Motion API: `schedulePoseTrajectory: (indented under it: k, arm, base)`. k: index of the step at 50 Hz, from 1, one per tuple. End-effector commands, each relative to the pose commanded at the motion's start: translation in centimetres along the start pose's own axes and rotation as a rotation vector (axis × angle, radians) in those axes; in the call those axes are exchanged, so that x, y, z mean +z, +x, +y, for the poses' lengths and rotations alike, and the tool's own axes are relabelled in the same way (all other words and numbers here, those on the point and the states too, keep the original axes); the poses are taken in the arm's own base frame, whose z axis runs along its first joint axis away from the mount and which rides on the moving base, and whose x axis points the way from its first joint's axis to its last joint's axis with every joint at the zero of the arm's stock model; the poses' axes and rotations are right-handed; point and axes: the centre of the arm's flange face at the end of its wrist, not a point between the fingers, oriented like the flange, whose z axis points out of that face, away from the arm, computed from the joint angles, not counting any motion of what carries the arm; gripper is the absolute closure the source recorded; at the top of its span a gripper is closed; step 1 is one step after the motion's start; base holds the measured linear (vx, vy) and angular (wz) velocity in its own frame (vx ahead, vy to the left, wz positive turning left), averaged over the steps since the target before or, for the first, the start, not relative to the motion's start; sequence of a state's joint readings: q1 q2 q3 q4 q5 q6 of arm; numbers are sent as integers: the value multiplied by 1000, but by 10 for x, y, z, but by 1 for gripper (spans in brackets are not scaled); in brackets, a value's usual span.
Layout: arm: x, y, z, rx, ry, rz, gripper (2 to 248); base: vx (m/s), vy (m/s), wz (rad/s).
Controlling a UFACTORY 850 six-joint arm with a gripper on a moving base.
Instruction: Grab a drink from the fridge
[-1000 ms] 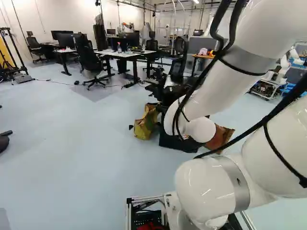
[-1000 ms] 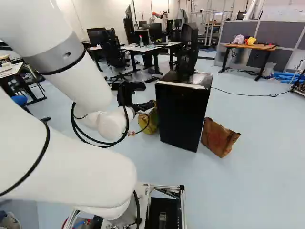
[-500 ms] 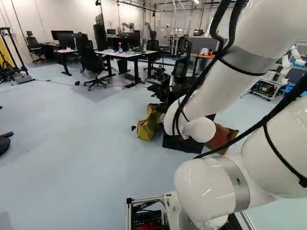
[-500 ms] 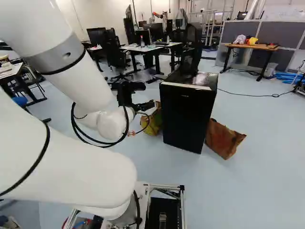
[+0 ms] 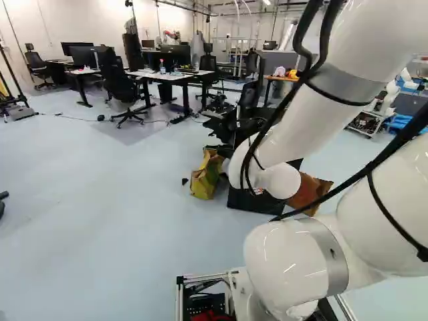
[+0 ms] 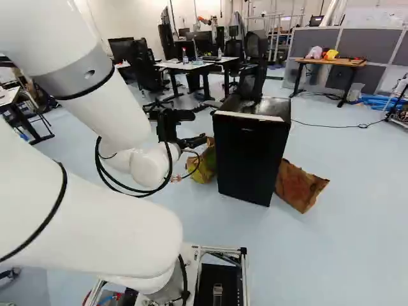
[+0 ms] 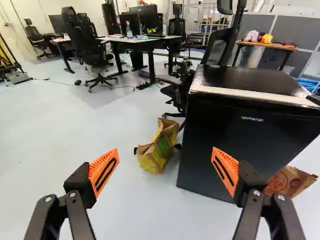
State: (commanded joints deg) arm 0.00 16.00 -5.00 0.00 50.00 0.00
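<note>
**Black fridge [image 7: 240,155] ahead with its door closed, end effector [image 6: 192,143] spread and holding nothing**

You have the fridge standing on the floor ahead, its dark front towards you and a pale strip along the top front edge; the closed door hides the inside. The wrist view shows your orange pads [image 7: 101,166] wide apart, with one finger in front of part of the fridge front.

Mind the yellow-green paper bag [image 7: 160,150]: it sits on the floor just beside the fridge, ahead of the gap between your fingers. On the fridge's other side you have a brown paper bag [image 6: 298,185]. In the left base view your own arm [image 5: 294,127] covers part of the fridge.

Behind the fridge you'll see a black mesh office chair [image 6: 254,70]. Farther back, a white-topped bench [image 7: 150,43] carries monitors [image 7: 140,22] and a bottle [image 7: 129,33], with another office chair [image 7: 82,45] near it. At the right of the right base view, a wooden bench [image 6: 344,62] with small items stands by grey partitions [image 6: 382,46], and a thin cable [image 6: 325,126] runs across the floor.
</note>
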Motion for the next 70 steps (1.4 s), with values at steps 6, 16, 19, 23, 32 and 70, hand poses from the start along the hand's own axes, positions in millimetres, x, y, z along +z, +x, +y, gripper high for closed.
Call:
schedulePoseTrajectory:
  k: [6,16,19,23,32,70]
  arm:
    - [0,0,0,0,0,0,3]
    - [0,0,0,0,0,0,3]
    - [0,0,0,0,0,0,3]
    - [0,0,0,0,0,0,3]
    - [0,0,0,0,0,0,3]
    - [0,0,0,0,0,0,3]
  base:
    - [63,23,-210]
    - [64,24,-216]
    - [67,27,-228]
    - [62,22,-215]
    - [65,24,-225]
    - [63,22,-219]
